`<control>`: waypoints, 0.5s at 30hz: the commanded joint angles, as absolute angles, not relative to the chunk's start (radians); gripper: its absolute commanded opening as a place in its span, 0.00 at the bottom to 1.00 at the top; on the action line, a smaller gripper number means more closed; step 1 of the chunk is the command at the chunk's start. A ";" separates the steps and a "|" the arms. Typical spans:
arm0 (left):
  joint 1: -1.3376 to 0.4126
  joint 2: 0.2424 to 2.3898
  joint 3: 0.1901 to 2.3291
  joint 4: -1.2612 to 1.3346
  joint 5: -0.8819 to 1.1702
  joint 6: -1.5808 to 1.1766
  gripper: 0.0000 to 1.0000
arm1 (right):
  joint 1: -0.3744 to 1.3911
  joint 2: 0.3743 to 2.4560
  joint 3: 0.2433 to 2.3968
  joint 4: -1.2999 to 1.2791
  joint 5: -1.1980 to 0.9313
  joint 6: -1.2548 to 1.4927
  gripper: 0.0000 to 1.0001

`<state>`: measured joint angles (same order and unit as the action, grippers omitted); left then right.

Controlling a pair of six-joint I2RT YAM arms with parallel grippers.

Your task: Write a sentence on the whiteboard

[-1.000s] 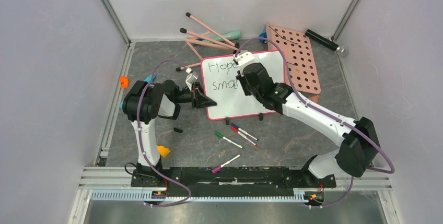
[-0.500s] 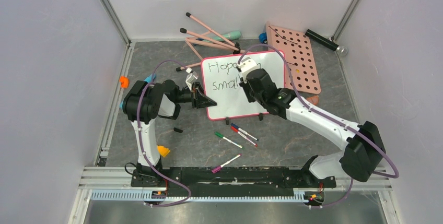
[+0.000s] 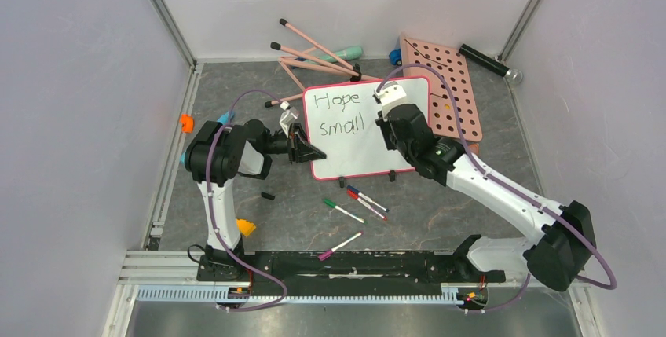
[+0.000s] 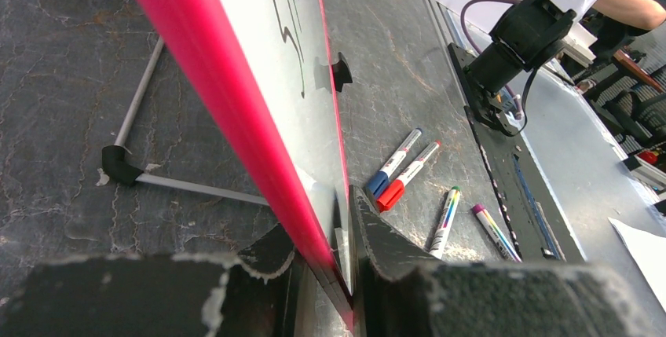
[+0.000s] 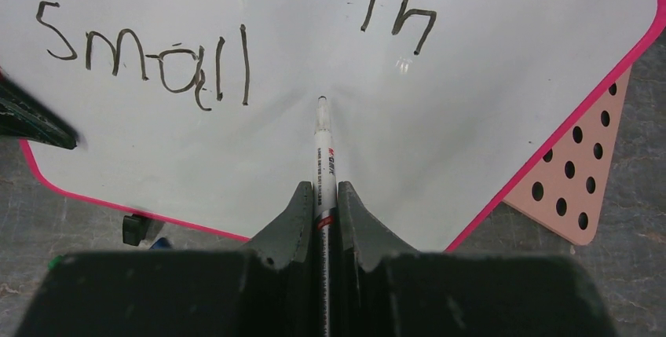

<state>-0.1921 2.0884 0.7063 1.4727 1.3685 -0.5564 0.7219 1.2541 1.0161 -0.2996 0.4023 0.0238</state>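
Well, my right pincer was shut tight on the marker. The barrel ran straight out between the jaws, its long axis pointing up the board with the tip foremost. My left pincer was clamped on the pink rim at the left edge of the whiteboard, which stood propped at a tilt in the middle of the table, between my two arms.

The sentence was part done: "Hope" and "in" on the upper line, "small" on the lower. The marker tip lay just right of the last letter of "small" and below "in". I could not tell whether it touched the surface or hung just off it.

What mattered was the blank white. It lay to the right of the tip, running out toward the pink rim and the pegboard beyond. I judged the missing word belonged there, on the lower line beside "small". So the coming stroke would have to travel sideways, across the marker's axis rather than along it. My right arm was the nearer one to that patch, and the left was well apart from it at the opposite edge, fit only for steadying the board.
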 commanded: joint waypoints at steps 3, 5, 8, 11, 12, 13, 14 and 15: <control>-0.202 2.111 0.720 1.557 1.421 -0.478 0.16 | 0.710 1.265 1.022 -0.233 0.428 0.009 0.00; -0.202 2.112 0.720 1.557 1.421 -0.479 0.16 | 0.706 1.272 1.022 -0.226 0.422 0.009 0.00; -0.203 2.113 0.719 1.557 1.421 -0.479 0.16 | 0.703 1.286 1.030 -0.225 0.416 0.009 0.00; -0.203 2.113 0.719 1.557 1.421 -0.478 0.17 | 0.701 1.293 1.035 -0.224 0.417 0.009 0.00; -0.202 2.113 0.718 1.557 1.421 -0.478 0.17 | 0.701 1.295 1.035 -0.224 0.420 0.009 0.00; -0.202 2.114 0.719 1.557 1.422 -0.477 0.17 | 0.701 1.297 1.035 -0.224 0.423 0.009 0.00; -0.202 2.111 0.717 1.557 1.421 -0.477 0.17 | 0.700 1.299 1.035 -0.224 0.425 0.008 0.00; -0.202 2.111 0.717 1.557 1.421 -0.477 0.17 | 0.698 1.303 1.036 -0.225 0.424 0.009 0.00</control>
<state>-0.1925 2.0899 0.7078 1.4727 1.3689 -0.5564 0.7044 1.2964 1.0161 -0.2661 0.4088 0.0235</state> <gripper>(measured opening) 0.240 0.113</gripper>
